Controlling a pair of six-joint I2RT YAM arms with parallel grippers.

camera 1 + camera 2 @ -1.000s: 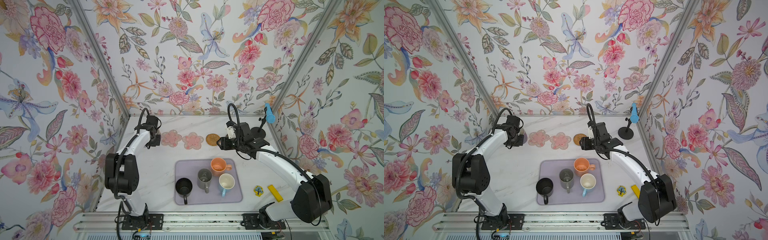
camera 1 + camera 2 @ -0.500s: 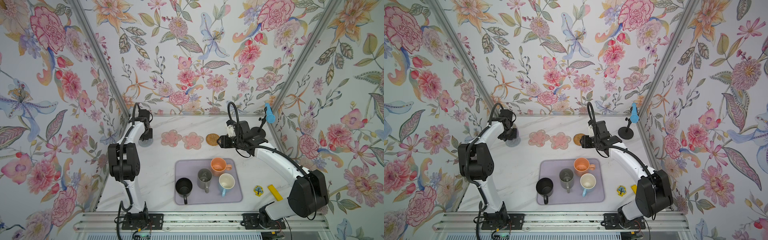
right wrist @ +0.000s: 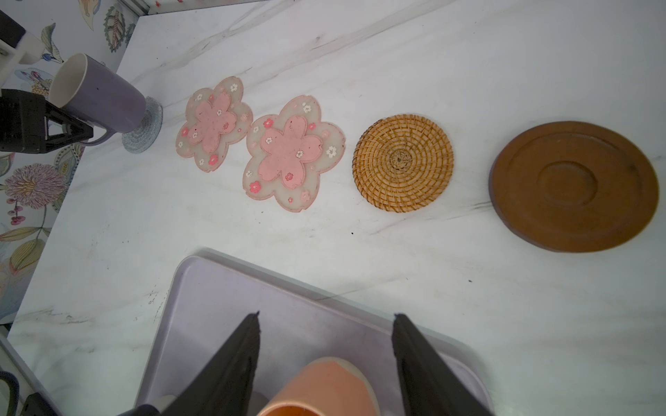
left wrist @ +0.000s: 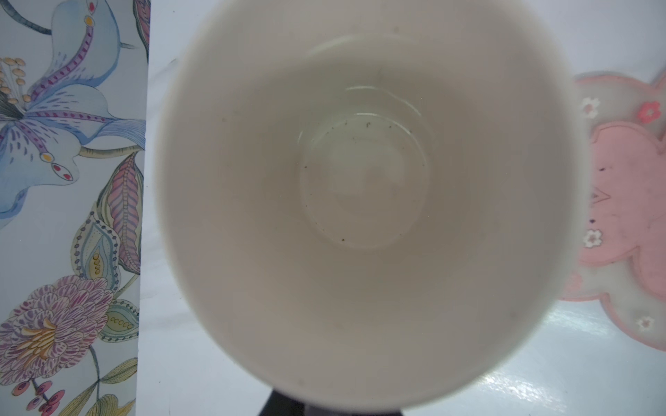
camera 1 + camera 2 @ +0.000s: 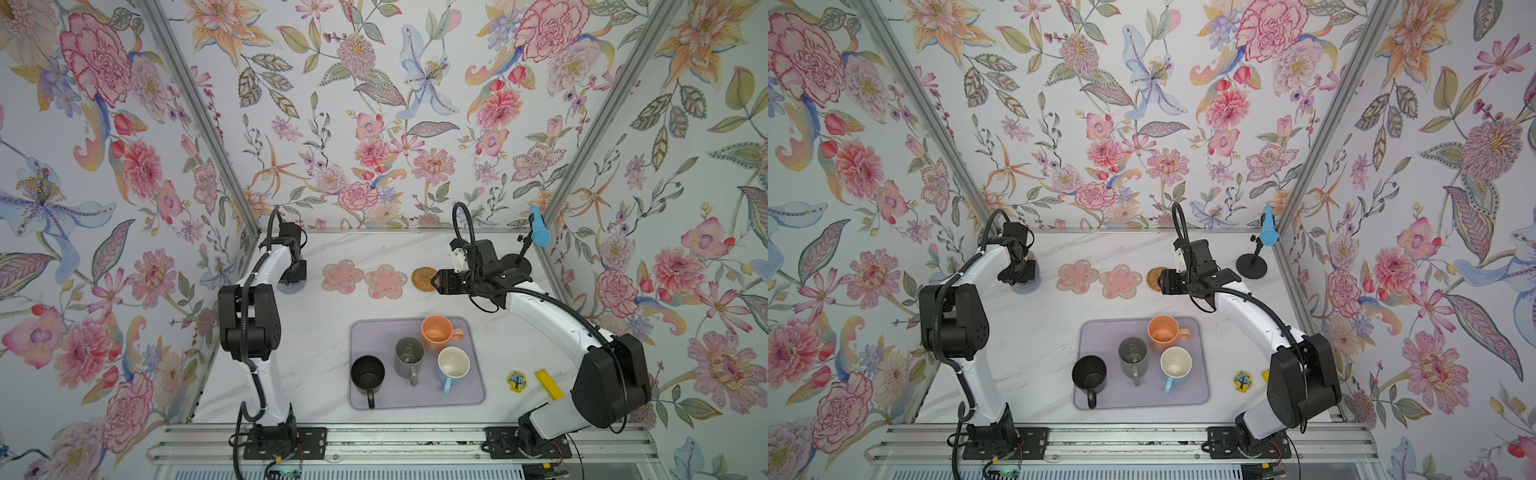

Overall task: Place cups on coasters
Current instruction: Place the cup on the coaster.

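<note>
We see a glossy lavender mug (image 3: pixel 97 93), cream inside, held just above the round grey-blue knitted coaster (image 3: pixel 144 135), left of centre in both top views. The left tool (image 3: pixel 77 129) is clamped on the mug's handle. Rightward along the marbled bench (image 5: pixel 316 340) lie translucent pink flower coasters (image 3: pixel 212 124), a woven rattan round (image 3: pixel 403 162) and a brown disc (image 3: pixel 573 185). The right tool (image 3: pixel 326 316) hangs empty, jaws apart, just right of the rattan round. Since a second ago the left arm has folded toward the left wall, uncovering the knitted coaster's edge, while the right arm is unchanged.
</note>
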